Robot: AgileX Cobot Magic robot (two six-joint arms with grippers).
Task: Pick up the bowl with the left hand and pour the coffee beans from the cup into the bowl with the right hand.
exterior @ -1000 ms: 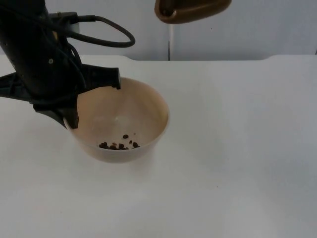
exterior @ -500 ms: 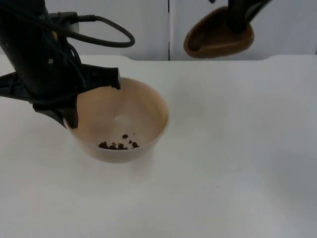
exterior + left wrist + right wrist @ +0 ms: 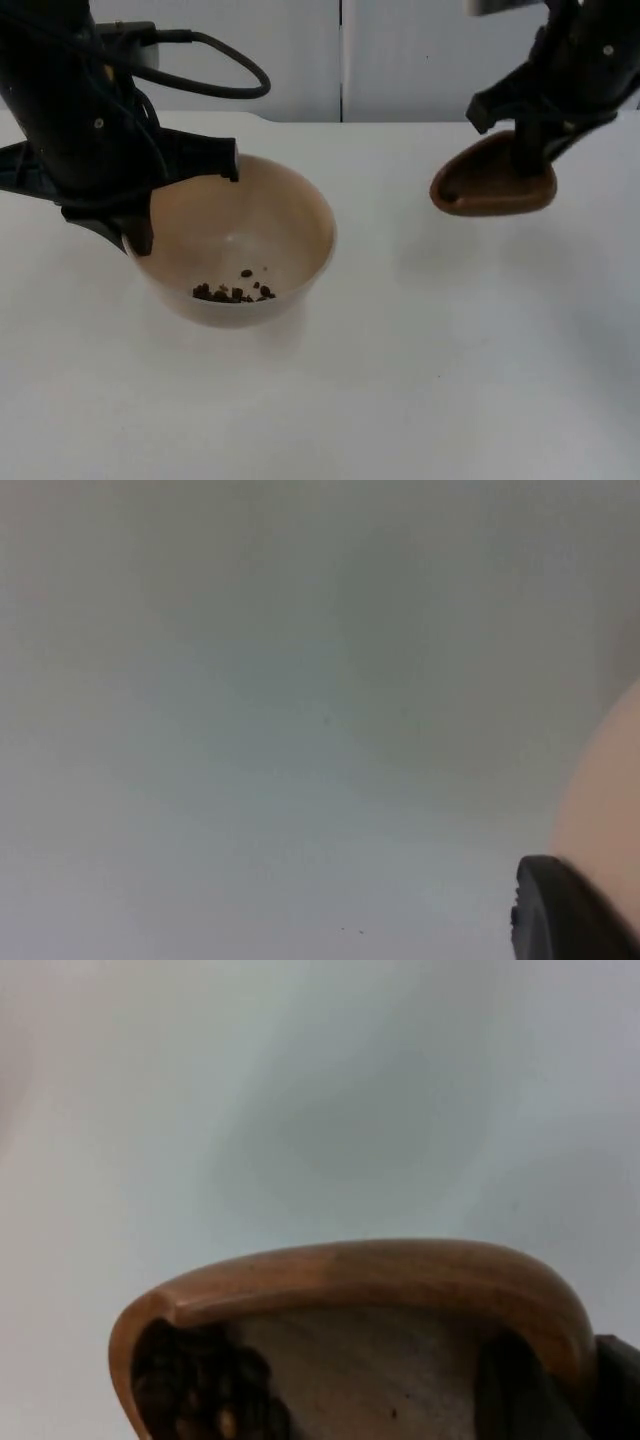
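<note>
White table top (image 3: 420, 380) ending at a grey partition wall (image 3: 400, 60) with a vertical seam; nothing else stands on the table between the two arms, and the stretch of surface separating bowl and cup is unobstructed.

Left gripper (image 3: 185, 205), at the left side of the table in the top view: its fingers are closed over the near-left rim of the beige bowl (image 3: 270, 230), one finger (image 3: 222, 160) reaching across the rim's upper edge, the other at the rim's left side. The bowl is held slightly tilted, and a small cluster of coffee beans (image 3: 232, 292) lies at the lowest part of its inner wall. In the left wrist view the bowl's pale outer wall (image 3: 605, 800) appears just beside a black fingertip (image 3: 560, 910).

Right gripper (image 3: 530, 150), at the right side, well apart from the bowl: its fingers are clamped on the rim of the brown wooden cup (image 3: 490, 180), which hangs below the gripper with its mouth turned toward the bowl. The right wrist view shows the cup's rounded rim (image 3: 380, 1270) and dark beans (image 3: 195, 1380) still inside it.

Compared with half a second earlier, the cup has descended from in front of the partition wall to well above the table and moved rightward; the bowl and its beans are nearly unchanged.
</note>
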